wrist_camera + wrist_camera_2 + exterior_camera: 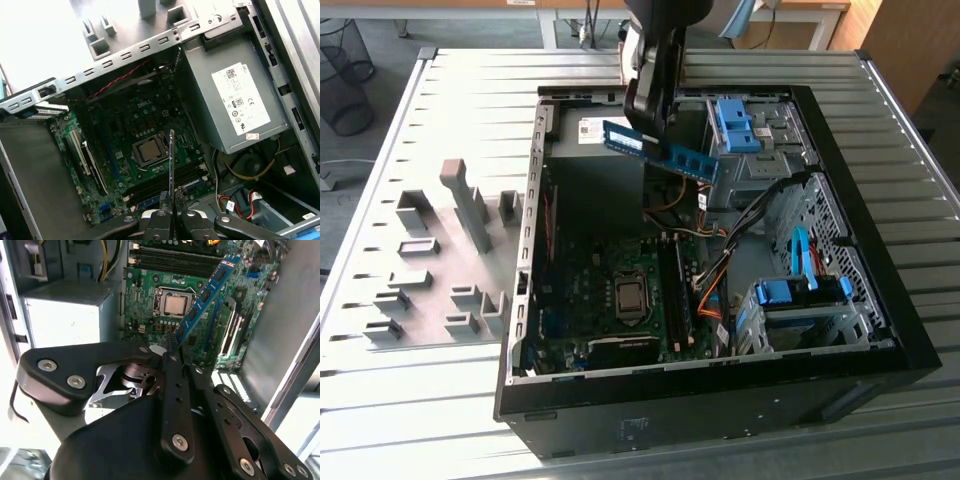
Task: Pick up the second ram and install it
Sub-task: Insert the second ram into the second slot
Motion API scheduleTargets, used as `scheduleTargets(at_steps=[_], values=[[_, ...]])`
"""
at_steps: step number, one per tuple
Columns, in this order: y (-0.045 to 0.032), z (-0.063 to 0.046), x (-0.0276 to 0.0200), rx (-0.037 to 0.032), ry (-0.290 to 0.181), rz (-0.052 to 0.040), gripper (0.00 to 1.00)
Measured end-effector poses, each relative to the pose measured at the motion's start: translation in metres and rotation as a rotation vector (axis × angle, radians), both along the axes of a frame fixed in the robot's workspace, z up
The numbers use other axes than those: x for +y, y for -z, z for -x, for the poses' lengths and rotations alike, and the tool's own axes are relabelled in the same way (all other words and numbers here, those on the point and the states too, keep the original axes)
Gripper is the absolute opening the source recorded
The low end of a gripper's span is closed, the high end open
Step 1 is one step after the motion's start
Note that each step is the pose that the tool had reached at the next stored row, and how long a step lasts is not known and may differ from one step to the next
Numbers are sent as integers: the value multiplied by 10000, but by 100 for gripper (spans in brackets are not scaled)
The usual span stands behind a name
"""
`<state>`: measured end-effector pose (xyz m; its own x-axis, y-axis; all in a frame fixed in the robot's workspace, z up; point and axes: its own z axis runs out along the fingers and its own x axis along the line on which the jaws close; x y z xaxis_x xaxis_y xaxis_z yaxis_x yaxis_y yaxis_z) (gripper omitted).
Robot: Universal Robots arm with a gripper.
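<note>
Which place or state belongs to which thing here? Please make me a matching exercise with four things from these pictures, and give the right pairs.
Things
1. second ram
2. processor
3. power supply
4. grey fixture blocks

Places or states
A. standing on the table, outside the case
B. seated on the motherboard, its metal top bare
C. held in the gripper over the open case
D. a grey box with a white label in a corner of the case

Right pairs: 1-C, 2-B, 3-D, 4-A
</note>
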<state>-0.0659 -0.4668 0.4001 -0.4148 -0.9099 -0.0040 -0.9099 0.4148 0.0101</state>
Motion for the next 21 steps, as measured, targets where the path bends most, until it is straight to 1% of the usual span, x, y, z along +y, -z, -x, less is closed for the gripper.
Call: scheduleTargets(at_steps=[21], values=[[63, 0, 0, -1, 3821, 0, 14]])
